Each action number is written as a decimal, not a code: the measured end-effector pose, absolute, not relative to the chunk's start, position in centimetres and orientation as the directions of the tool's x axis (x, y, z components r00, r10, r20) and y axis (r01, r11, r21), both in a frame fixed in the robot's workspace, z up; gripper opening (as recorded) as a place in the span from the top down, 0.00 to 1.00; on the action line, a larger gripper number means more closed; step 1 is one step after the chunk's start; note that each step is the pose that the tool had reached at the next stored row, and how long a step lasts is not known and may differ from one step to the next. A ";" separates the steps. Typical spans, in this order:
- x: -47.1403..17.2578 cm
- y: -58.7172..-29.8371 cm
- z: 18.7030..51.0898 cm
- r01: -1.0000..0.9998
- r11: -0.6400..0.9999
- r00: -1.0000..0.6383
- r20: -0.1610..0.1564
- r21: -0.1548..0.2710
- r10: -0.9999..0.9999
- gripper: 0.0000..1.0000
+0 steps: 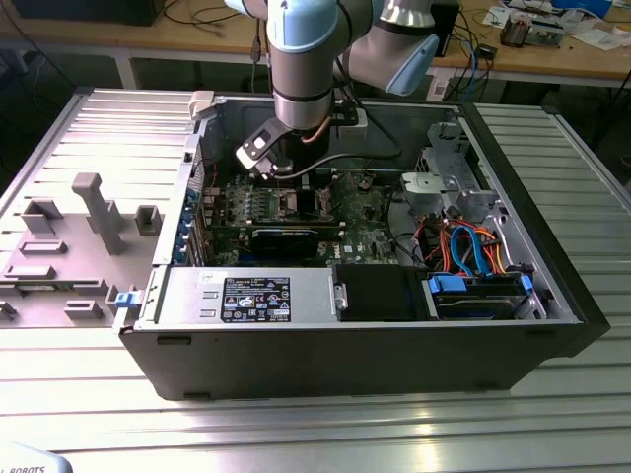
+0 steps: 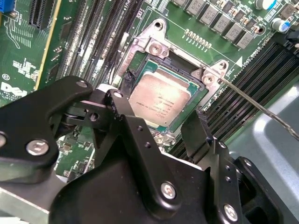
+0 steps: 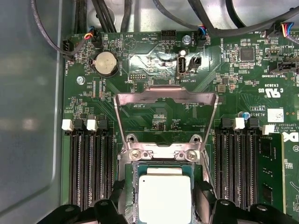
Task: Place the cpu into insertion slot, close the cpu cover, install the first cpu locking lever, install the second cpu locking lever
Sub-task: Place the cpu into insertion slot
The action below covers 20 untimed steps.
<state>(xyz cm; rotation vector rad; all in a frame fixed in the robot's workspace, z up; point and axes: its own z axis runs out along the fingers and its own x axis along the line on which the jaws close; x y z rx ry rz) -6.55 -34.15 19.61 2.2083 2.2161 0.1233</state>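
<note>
Arm's down inside the open computer case (image 1: 355,365), wrist over the middle of the green motherboard (image 3: 154,70). And there's the cpu (image 3: 164,196), silvery top up, lying flat in the insertion slot (image 3: 163,154), square with the rim all round.

The gripper (image 2: 156,107) hangs just above it, released and holding nothing. One black finger (image 2: 135,135) stands on one side of the socket and the other finger (image 2: 205,140) on the opposite side. The chip shows in the gap between them, and I can see no contact with it. In the first wrist view the fingertips flank the slot's two side edges, just beside the banks of long dark memory slots (image 3: 88,168).

The cpu cover (image 3: 166,95) is open: the thin metal frame is swung up on its hinge at the socket edge, on the side toward the coin battery (image 3: 106,63), with green board visible through its window. A thin locking lever (image 2: 261,109) sticks out free from a socket corner, angled away over the memory slots, not latched down.

The case itself sits on a ribbed metal table (image 1: 296,434).
</note>
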 end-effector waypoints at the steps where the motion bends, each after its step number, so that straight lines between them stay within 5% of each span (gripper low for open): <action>1: -6.6 -34.1 19.6 0.998 0.002 -0.005 0.048 0.063 0.999 0.31; 20: -6.5 -33.9 20.7 0.998 0.002 -0.005 0.040 0.061 0.999 0.31</action>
